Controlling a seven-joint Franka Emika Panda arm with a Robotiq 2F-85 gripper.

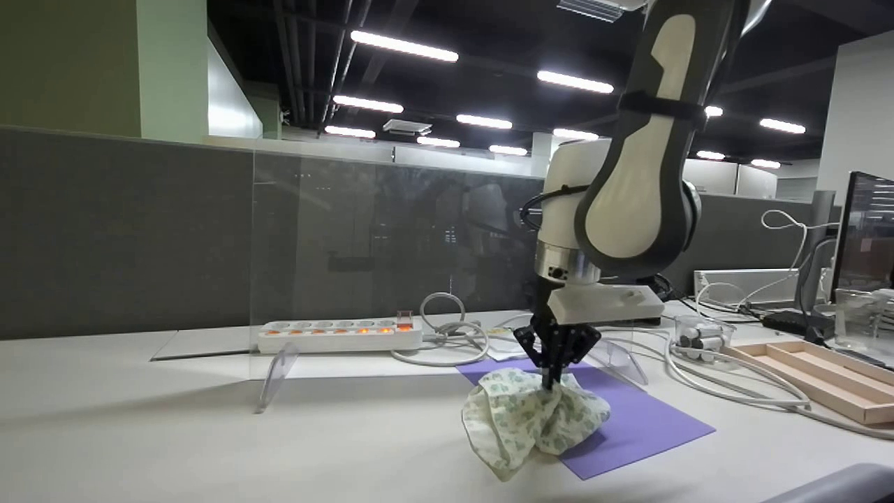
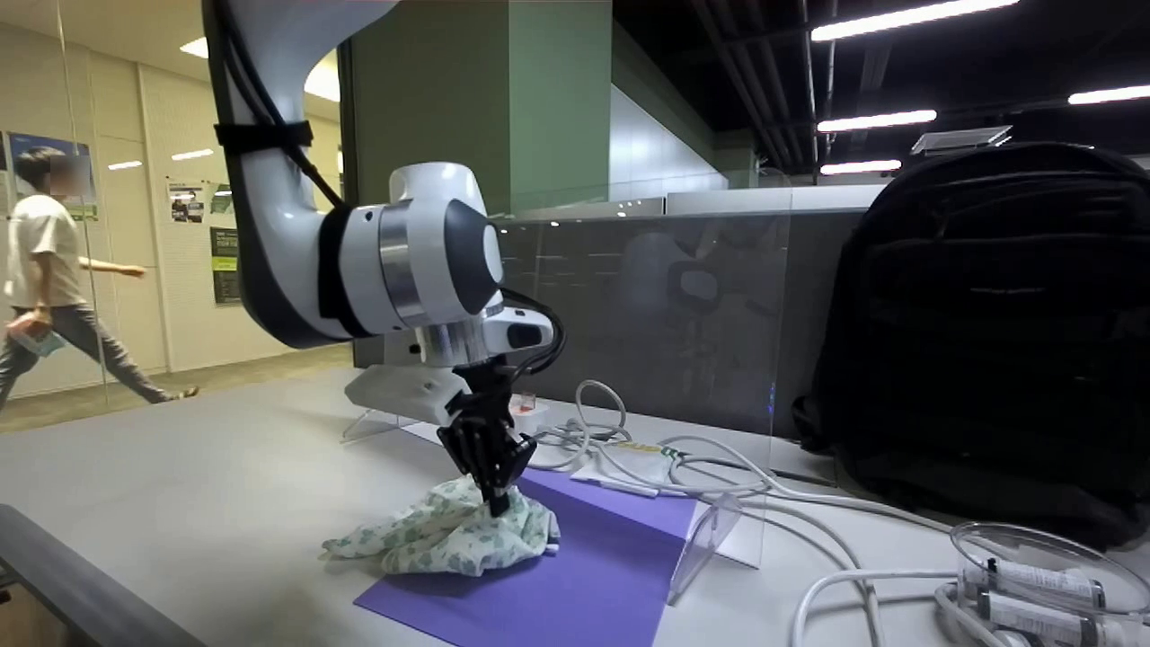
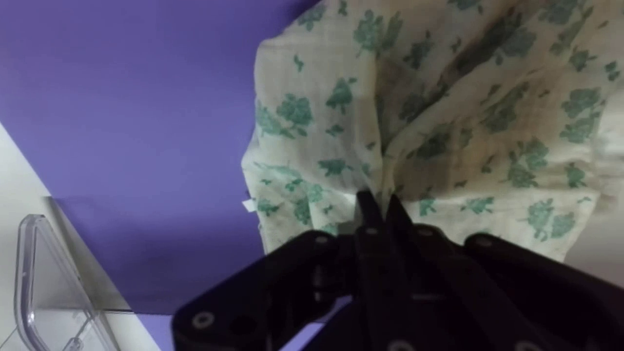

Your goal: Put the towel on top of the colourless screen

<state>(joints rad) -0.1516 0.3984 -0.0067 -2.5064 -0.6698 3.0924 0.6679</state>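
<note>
In an exterior view, the claw (image 1: 550, 383) points down, nearly closed, pinching a fold of the towel (image 1: 513, 412), which lies bunched across the left edge of the mat (image 1: 639, 423). The screen (image 1: 391, 237) stands on the far side. In an exterior view, the towel's loose end spreads left onto the table (image 2: 234, 476); clear feet (image 2: 705, 544) hold the screen upright. In the wrist view, the towel spreads to both sides of the pinch, probably so it can drape evenly over the screen's top edge.
</note>
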